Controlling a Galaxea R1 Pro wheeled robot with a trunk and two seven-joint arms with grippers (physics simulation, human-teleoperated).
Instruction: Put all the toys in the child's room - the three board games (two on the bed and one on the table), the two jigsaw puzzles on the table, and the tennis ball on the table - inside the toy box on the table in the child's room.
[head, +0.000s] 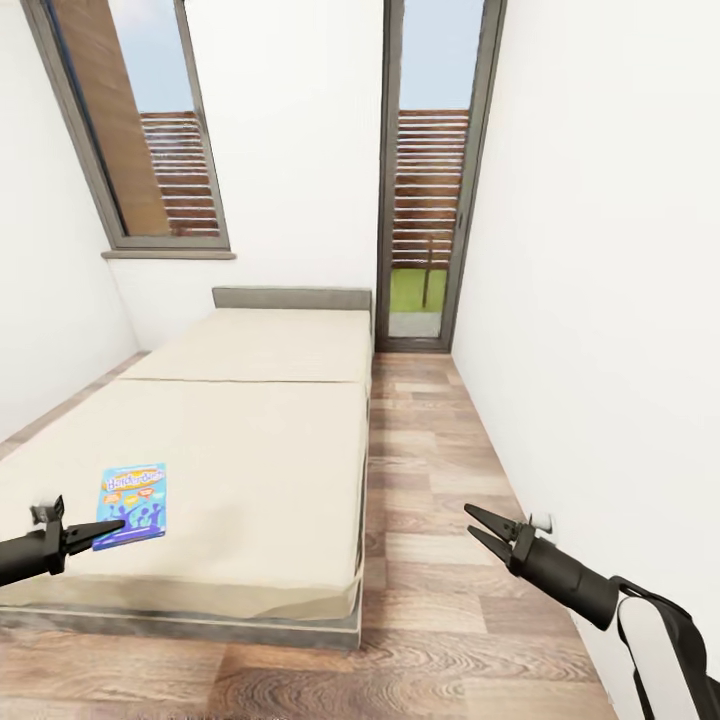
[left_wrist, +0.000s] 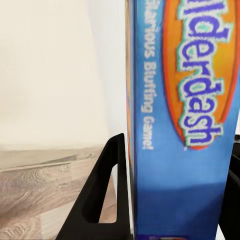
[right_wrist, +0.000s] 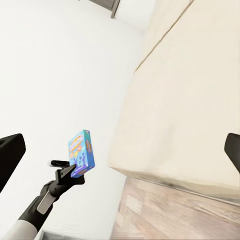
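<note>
Head view shows the left end effector (head: 112, 526) clenched on the light blue board game (head: 132, 505), lifted above the bed (head: 250, 440) at about 8 o'clock, its long axis upright. The right end effector (head: 478, 528) hangs released, empty.

Left arm: matte black cylindrical forearm ending in the left tool (head: 100, 528), which carries two slim, pointed black fingers; a small grey bracket stands on the wrist housing behind them. In the left wrist view, one finger (left_wrist: 102, 192) appears as a flat black triangular plate with a long triangular cut-out. In the right wrist view, the left arm's upper link is white, changing to a grey collar and then black. Right arm: glossy white rounded link with black trim, black tapered forearm, right tool (head: 478, 527) with matching pointed black fingers and a small pale fitting
</note>
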